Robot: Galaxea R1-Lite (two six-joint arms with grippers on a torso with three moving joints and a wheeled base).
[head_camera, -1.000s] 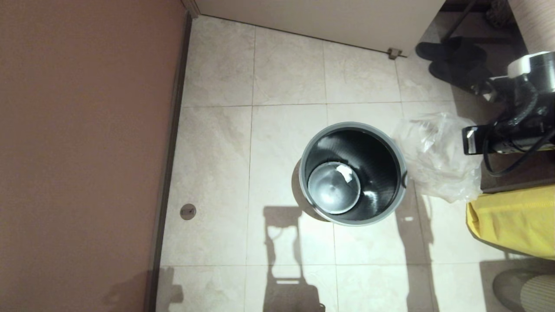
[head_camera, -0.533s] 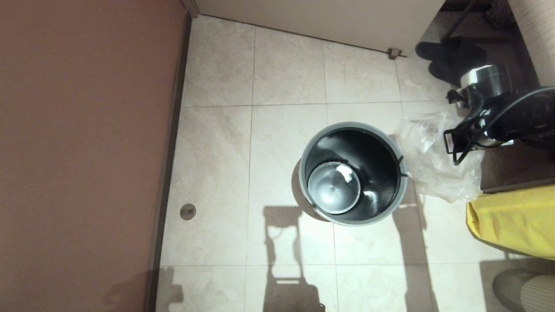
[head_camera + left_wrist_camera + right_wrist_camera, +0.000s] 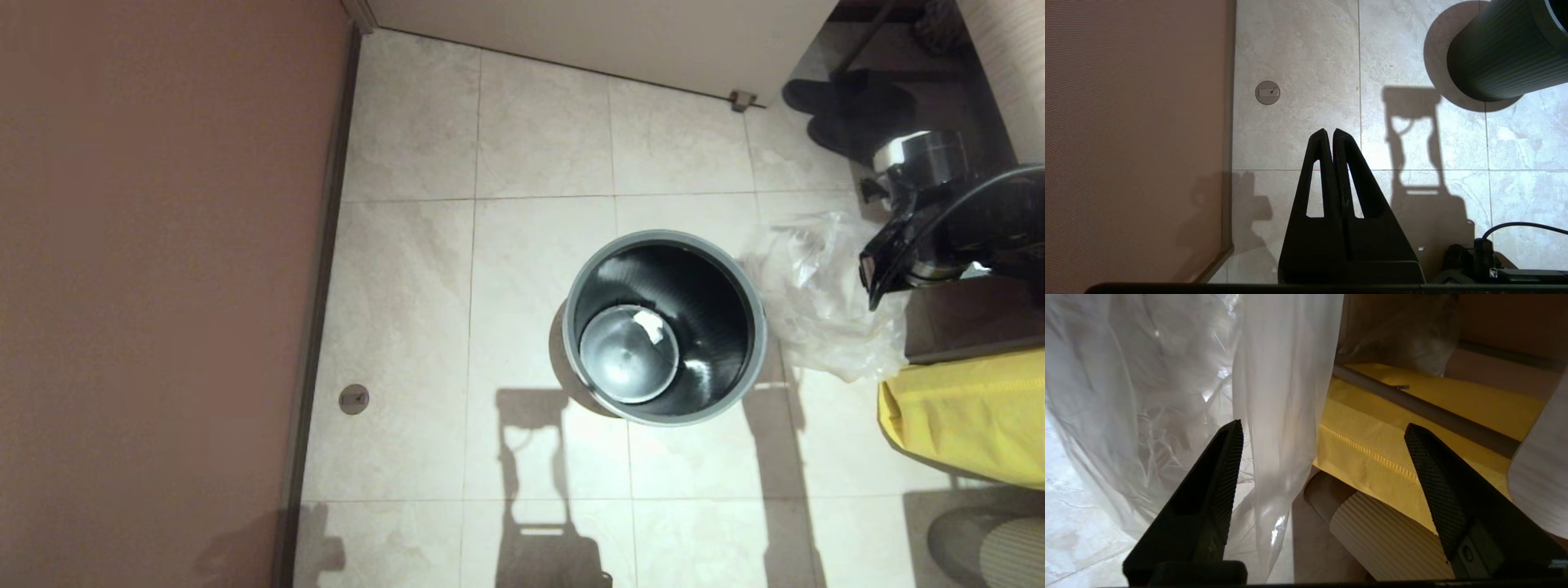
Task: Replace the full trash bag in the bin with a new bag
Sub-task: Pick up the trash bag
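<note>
1. Tiled floor [image 3: 539,131] fills most of the head view; brown wall [image 3: 155,269] along the robot's left, pale door [image 3: 604,33] at the far edge.
2. Yellow bag [image 3: 963,412], opaque, at the right edge of the head view, nearer the robot than the new bag; also seen past the right fingers in the right wrist view [image 3: 1372,428].
3. The bin [image 3: 665,327] stands upright on the floor near centre, no liner in it: light grey rim, dark ribbed inner wall, shiny round bottom with a small white scrap [image 3: 649,324] lying on it. Its ribbed outer wall shows in the left wrist view [image 3: 1502,53].
4. The new bag [image 3: 816,294], clear and crinkly, lies crumpled on the floor just beside the bin, on the robot's right, touching or nearly touching the rim; cannot tell which.
5. Right gripper [image 3: 1323,465] hangs over the far right part of the new bag, fingers spread wide, holding nothing; a fold of the clear plastic [image 3: 1286,396] hangs in the gap between them, close to one finger.
6. Left gripper [image 3: 1329,132] parked above the floor near the wall, well apart from the bin, fingers pressed together, empty.
7. Small round floor drain [image 3: 353,398] near the wall; also in the left wrist view [image 3: 1267,92].
</note>
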